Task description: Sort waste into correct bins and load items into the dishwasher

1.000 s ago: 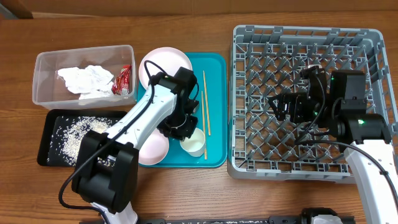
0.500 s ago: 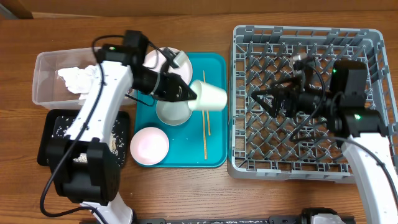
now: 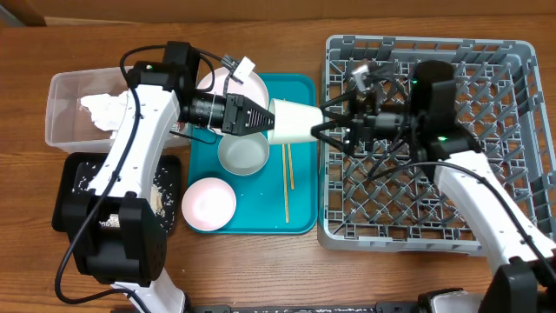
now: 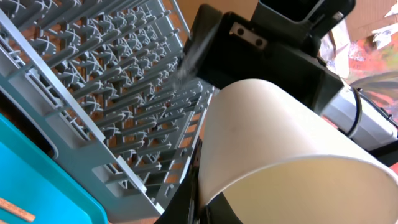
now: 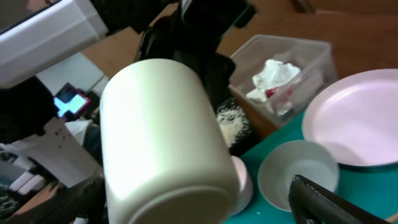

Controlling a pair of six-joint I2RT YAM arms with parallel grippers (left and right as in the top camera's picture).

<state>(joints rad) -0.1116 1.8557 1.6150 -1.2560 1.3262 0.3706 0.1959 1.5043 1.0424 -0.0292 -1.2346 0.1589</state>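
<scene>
Handing over in mid-air: the small white cup [image 3: 294, 123] lies on its side above the right edge of the teal tray [image 3: 300, 222], between the two arms, touching nothing below it.

Left gripper [image 3: 269, 117] pinches the cup at its open rim. The left wrist view shows the cup wall filling the lower right of the frame, with a dark finger against it at the bottom.

Right gripper [image 3: 318, 128] has its fingers spread to either side of the cup's closed end. In the right wrist view the cup [image 5: 163, 143] sits between the two dark fingers, one at each lower corner. Whether they touch it yet cannot be told.

Dishwasher rack [image 3: 512, 52] is just right of the tray; no dishes visible in it.

On the tray: a white bowl [image 3: 242, 154], a pale pink bowl [image 3: 208, 202], two chopsticks [image 3: 287, 187], and a plate [image 3: 254, 87] partly under the left arm.

Waste looks sorted. The crumpled napkin [image 3: 100, 109] is in the clear tub [image 3: 52, 130], and rice [image 3: 82, 174] lies in the black tray [image 3: 62, 213] on the counter [image 3: 261, 269].

Step in hand, as I judge it: passing the cup from left arm to right for loading.

Next move calls for the right fingers to close firmly on the cup before the left lets go. The wall is smooth and curved, so an off-centre grasp could let it roll or drop onto the bowl below. After that, the right arm swings over the rack and sets the cup mouth-down among the pegs.
</scene>
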